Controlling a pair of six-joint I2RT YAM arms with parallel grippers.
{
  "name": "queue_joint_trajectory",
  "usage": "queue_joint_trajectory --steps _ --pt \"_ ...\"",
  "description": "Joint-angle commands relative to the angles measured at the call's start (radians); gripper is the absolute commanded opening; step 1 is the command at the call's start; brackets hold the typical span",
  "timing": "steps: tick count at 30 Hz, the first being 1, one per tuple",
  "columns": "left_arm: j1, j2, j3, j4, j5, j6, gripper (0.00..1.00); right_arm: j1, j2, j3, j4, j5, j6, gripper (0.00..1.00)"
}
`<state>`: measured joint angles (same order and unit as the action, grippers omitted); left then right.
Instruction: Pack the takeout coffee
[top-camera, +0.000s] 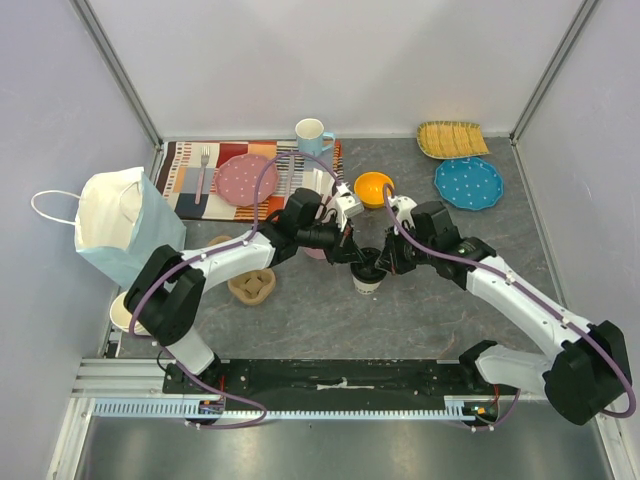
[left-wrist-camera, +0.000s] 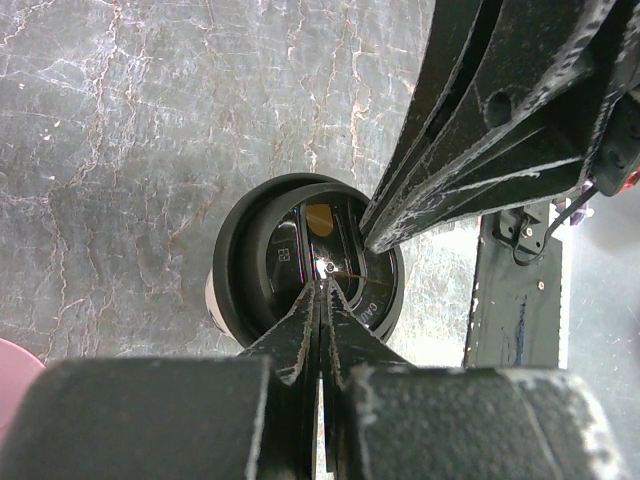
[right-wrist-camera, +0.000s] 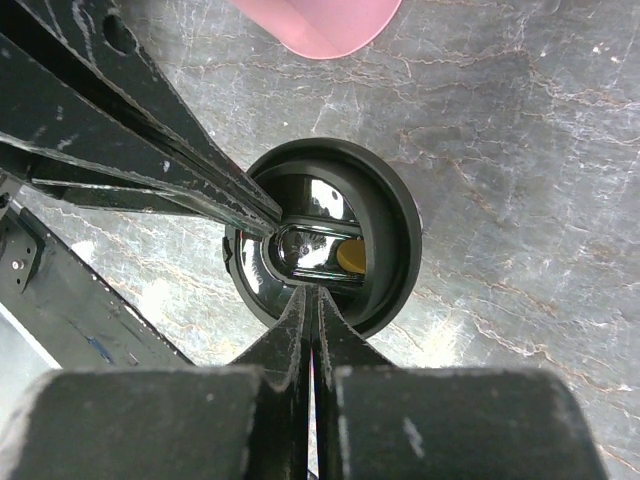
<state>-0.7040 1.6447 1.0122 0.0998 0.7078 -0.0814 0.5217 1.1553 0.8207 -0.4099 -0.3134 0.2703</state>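
Two grippers meet over a single item, the takeout coffee (top-camera: 367, 280), which stands upright near the middle of the grey marbled table (top-camera: 330, 325). Its black lid (left-wrist-camera: 248, 262) is seated squarely on the cup, with a small yellowish spot showing in the recessed centre. The left gripper (left-wrist-camera: 322, 292) has its fingers pressed together, with the tips down at that recess. The right gripper (right-wrist-camera: 311, 292) comes in from the opposite side with its fingers likewise pressed flat against each other, tips at the same recess. Whether either pair bears on the lid or sits just above it cannot be told. A pink cup (right-wrist-camera: 320, 20) stands near the coffee. A light-blue bag (top-camera: 118, 225) with an open mouth sits well apart at the table's left edge.
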Motion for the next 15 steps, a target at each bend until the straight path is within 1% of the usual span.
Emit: queue_joint_trajectory --steps 1,5,8,11,15 --pt "-0.005 -0.016 0.028 -0.058 -0.048 0.035 0.02 0.0 0.0 0.103 -0.104 0.031 -0.054 0.0" --pt "-0.003 -0.051 0.088 -0.094 -0.019 0.022 0.02 0.0 -0.003 0.207 -0.13 0.008 -0.062 0.0" --pt "0.001 -0.068 0.13 -0.138 0.008 0.0 0.02 0.0 -0.006 0.235 -0.124 0.002 -0.062 0.0" --pt "0.008 -0.074 0.146 -0.159 0.024 0.002 0.02 0.0 0.006 0.181 -0.099 -0.007 -0.057 0.0" --pt "0.012 -0.08 0.114 -0.166 0.013 0.011 0.02 -0.002 0.027 0.069 -0.008 -0.02 -0.036 0.0"
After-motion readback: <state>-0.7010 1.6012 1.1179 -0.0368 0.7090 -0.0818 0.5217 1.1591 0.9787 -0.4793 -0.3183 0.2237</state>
